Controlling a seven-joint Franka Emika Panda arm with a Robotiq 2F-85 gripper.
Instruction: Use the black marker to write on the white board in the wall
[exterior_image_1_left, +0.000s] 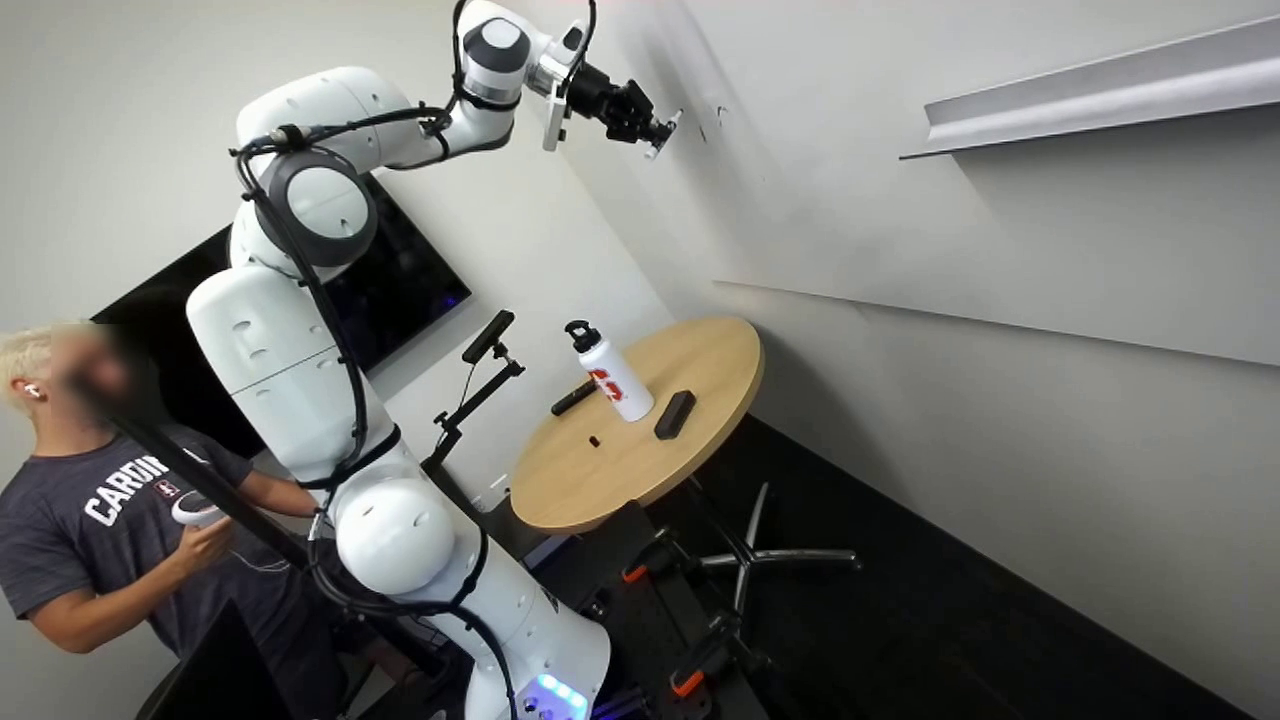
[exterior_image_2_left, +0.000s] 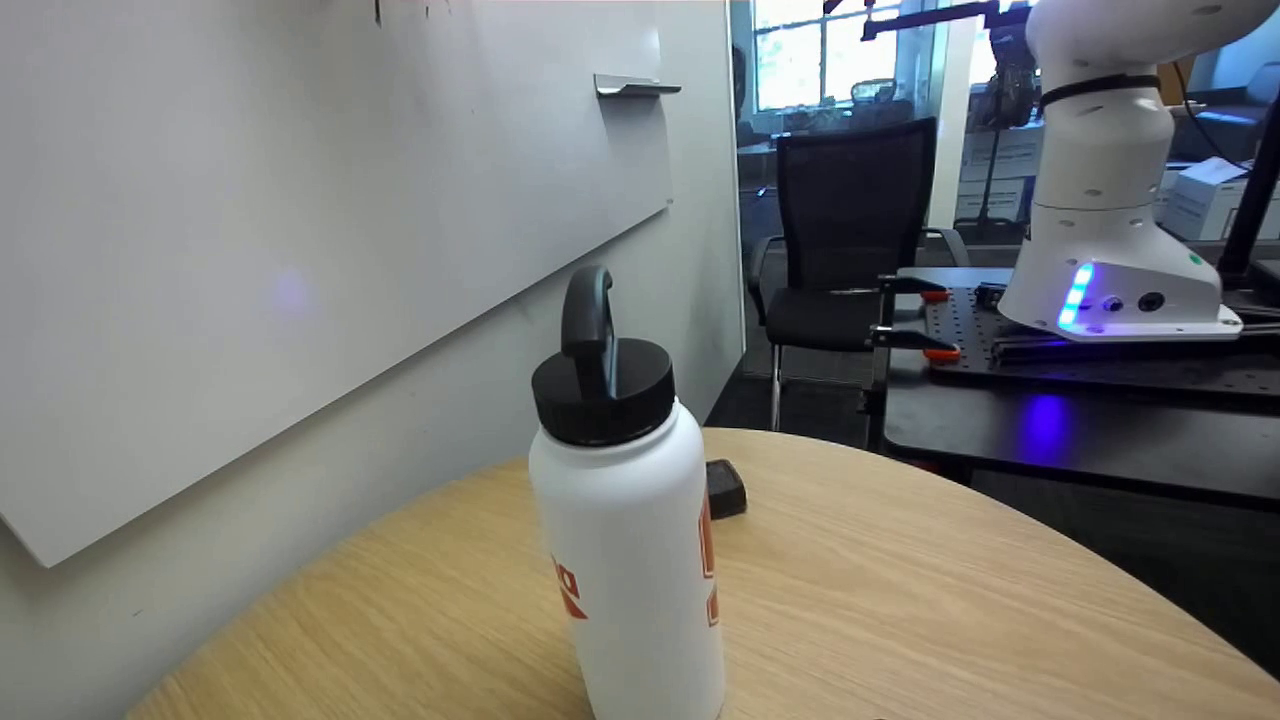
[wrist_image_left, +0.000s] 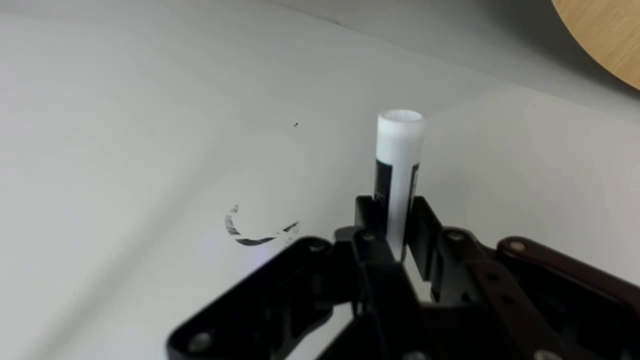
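In the wrist view the black marker (wrist_image_left: 398, 145), a white barrel with a black label, stands pinched between my gripper's fingers (wrist_image_left: 422, 235). Its blunt end points up in that view; the lower part runs down behind the dark fingers, so the writing end is hidden there. An exterior view shows my gripper (exterior_image_1_left: 660, 130) high up near the white board (exterior_image_1_left: 850, 220), with the marker (exterior_image_1_left: 654, 152) crosswise in it. I cannot tell whether the marker touches the board. A broken, curved black scribble (wrist_image_left: 255, 242) is on the board, left of the gripper in the wrist view.
A white ledge (exterior_image_1_left: 1100, 95) juts from the board. Below is a round wooden table (exterior_image_1_left: 560, 480) bearing a white bottle (exterior_image_1_left: 615, 378) with red markings, a dark eraser-like block (exterior_image_1_left: 675, 415) and a small black piece (exterior_image_1_left: 594, 441). A person (exterior_image_1_left: 130, 510) stands behind the arm.
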